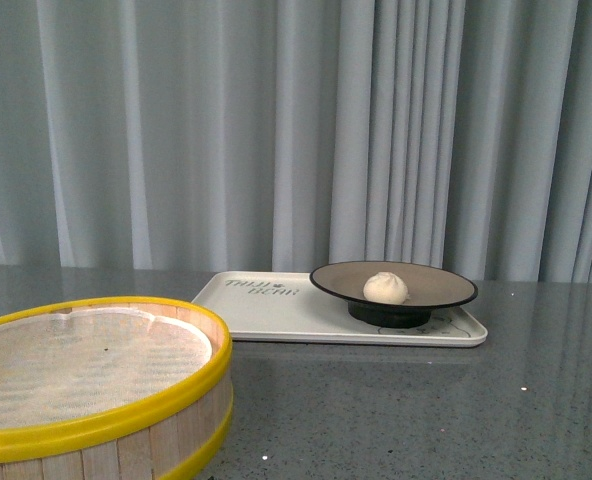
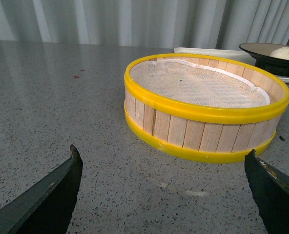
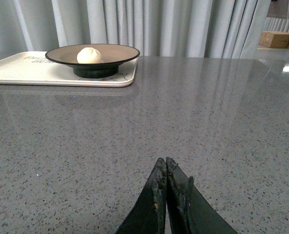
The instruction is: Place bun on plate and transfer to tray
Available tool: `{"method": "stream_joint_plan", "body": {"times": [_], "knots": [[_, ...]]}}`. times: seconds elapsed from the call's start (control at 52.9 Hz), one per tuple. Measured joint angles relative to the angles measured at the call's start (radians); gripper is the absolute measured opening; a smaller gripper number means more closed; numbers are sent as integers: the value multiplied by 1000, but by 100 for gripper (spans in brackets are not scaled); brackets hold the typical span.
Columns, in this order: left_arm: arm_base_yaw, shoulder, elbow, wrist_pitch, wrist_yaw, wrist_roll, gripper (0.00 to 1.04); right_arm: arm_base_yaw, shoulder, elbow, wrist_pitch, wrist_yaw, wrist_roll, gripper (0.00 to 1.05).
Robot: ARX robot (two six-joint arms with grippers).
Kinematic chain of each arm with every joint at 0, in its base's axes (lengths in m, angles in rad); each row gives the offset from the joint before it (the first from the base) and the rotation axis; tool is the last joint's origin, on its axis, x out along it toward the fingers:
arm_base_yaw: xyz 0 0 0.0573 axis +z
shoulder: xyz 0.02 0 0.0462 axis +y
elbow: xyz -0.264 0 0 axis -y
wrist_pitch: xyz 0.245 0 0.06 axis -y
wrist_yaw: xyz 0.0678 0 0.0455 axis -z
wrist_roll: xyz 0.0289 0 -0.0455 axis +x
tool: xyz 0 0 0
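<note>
- The bun [image 1: 385, 287] was seen on the plate [image 1: 436, 284], set at 3 o'clock on the tray [image 1: 276, 315]
- The left gripper [image 2: 164, 187] was spread wide, empty
- The right gripper [image 3: 166, 195] was clenched on nothing

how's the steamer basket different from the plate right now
The steamer basket is wooden with yellow rims and straight walls; the plate is shallow, grey-brown with a black rim and foot. The basket holds only its white liner, while the plate carries the bun. The basket sits on the table; the plate stands on the tray. Both are round.
</note>
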Motion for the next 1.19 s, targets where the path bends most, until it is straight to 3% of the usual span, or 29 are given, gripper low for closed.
{"method": "stream_joint_plan", "body": {"times": [0.511, 0.605, 0.813, 1.059, 1.191], "knots": [[0, 0, 0, 0, 0, 0, 98, 0, -150, 0, -148, 0, 0, 2], [0, 0, 0, 0, 0, 0, 98, 0, -282, 0, -314, -2, 0, 2], [0, 0, 0, 0, 0, 0, 98, 0, -317, 0, -323, -3, -1, 2], [0, 0, 0, 0, 0, 0, 98, 0, -318, 0, -323, -3, 0, 59], [0, 0, 0, 0, 0, 0, 98, 0, -318, 0, -323, -3, 0, 80]]}}
